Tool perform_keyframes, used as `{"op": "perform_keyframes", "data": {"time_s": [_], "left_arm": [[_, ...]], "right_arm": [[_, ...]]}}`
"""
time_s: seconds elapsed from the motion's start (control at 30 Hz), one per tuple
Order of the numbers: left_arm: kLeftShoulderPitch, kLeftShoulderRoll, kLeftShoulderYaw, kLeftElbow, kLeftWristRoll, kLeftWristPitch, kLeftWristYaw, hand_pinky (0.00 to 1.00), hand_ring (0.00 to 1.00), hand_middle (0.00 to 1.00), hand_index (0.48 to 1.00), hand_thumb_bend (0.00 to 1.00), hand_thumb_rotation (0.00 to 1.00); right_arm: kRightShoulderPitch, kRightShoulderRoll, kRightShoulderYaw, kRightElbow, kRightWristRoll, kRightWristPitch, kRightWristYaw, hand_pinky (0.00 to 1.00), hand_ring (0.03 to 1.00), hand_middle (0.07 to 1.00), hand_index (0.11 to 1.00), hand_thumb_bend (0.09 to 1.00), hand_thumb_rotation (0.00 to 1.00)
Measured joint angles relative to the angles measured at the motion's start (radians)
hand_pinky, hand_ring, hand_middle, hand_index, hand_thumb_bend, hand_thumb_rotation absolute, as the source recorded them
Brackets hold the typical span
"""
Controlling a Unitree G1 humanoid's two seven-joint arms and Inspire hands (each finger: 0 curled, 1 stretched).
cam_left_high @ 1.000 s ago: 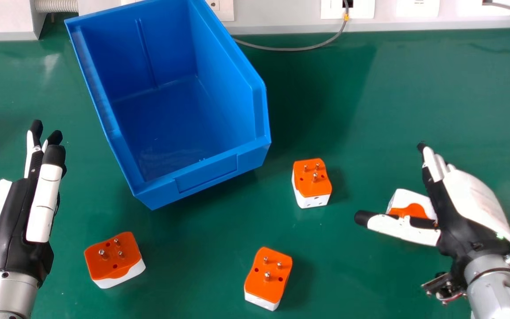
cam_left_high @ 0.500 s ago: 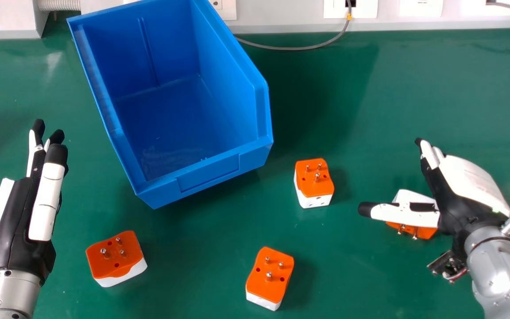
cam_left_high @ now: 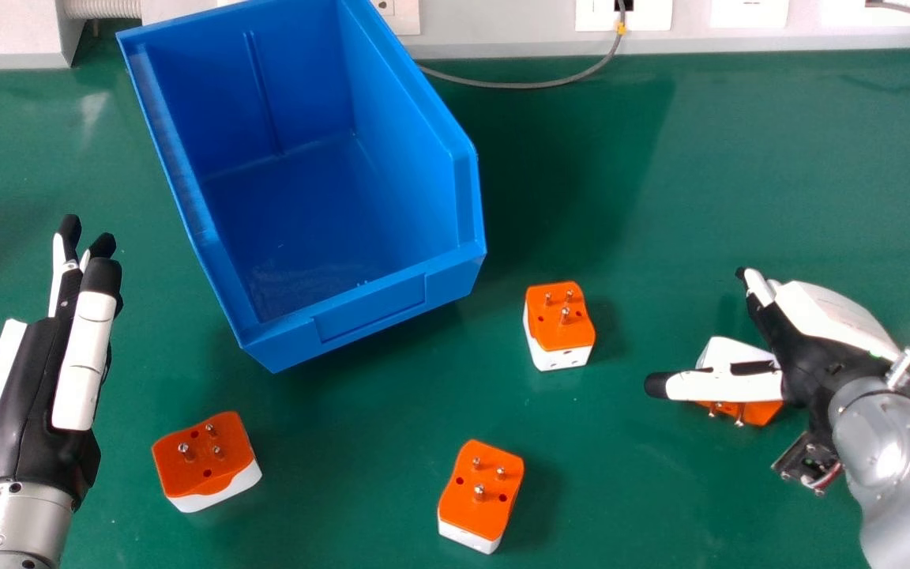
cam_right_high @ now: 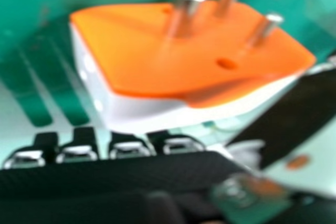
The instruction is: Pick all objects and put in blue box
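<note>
Adapters in orange and white are spread over the green tabletop point(cam_left_high: 329, 442), and one of them, the right-hand adapter point(cam_left_high: 761, 413), lies beside the right robot hand point(cam_left_high: 806, 359), partly hidden under its outstretched thumb. That hand is released, its thumb straight and its fingers extended past the adapter's far side; whether it touches the adapter, I cannot tell. The far middle adapter point(cam_left_high: 558, 320) stands between this piece and the blue box point(cam_left_high: 372, 312), right in the direct line. The near middle adapter point(cam_left_high: 479, 494) sits well apart, and the near left adapter point(cam_left_high: 206, 462) rests between it and the left robot hand point(cam_left_high: 36, 403), which is released too, its fingers straight. Beyond the box's far right side, a grey cable point(cam_left_high: 522, 85) curves along the wall. The right-hand adapter is on its side, its pins aimed toward the near edge and its long axis running roughly left to right. The other three have their pins upward: the near left one lies lengthwise left to right, its right end slightly farther; the two middle ones run far to near, the far one's near end slanting right, the near one's left.
</note>
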Motion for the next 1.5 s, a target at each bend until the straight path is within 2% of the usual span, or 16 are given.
{"op": "perform_keyframes", "data": {"time_s": [0.5, 0.77, 1.0, 1.23, 1.5], "left_arm": [[-0.004, 0.0, 0.001, 0.007, 0.0, -0.001, 0.002, 1.0, 1.0, 1.0, 1.0, 0.76, 1.0], [-0.012, 0.001, 0.002, 0.012, 0.0, 0.0, 0.002, 1.0, 1.0, 1.0, 1.0, 0.76, 1.0], [-0.014, 0.001, 0.002, 0.012, 0.0, 0.003, 0.004, 1.0, 1.0, 1.0, 1.0, 0.77, 1.0], [-0.014, 0.001, 0.002, 0.004, 0.0, 0.01, 0.012, 1.0, 1.0, 1.0, 1.0, 0.77, 1.0], [-0.014, 0.001, 0.002, -0.001, 0.001, 0.01, 0.012, 1.0, 1.0, 1.0, 1.0, 0.76, 1.0]], "right_arm": [[-0.019, -0.013, 0.02, -0.028, -0.013, 0.083, 0.05, 1.0, 1.0, 1.0, 1.0, 0.914, 0.47], [0.021, -0.038, 0.018, -0.107, -0.013, 0.097, 0.064, 1.0, 1.0, 1.0, 1.0, 0.936, 0.44], [0.039, -0.056, 0.019, -0.164, -0.016, 0.15, 0.124, 1.0, 1.0, 1.0, 1.0, 0.952, 0.42], [0.04, -0.08, 0.031, -0.167, -0.016, 0.155, 0.162, 1.0, 1.0, 1.0, 1.0, 0.945, 0.39], [0.033, -0.104, 0.049, -0.174, -0.028, 0.153, 0.202, 1.0, 1.0, 1.0, 1.0, 0.95, 0.35]]}}
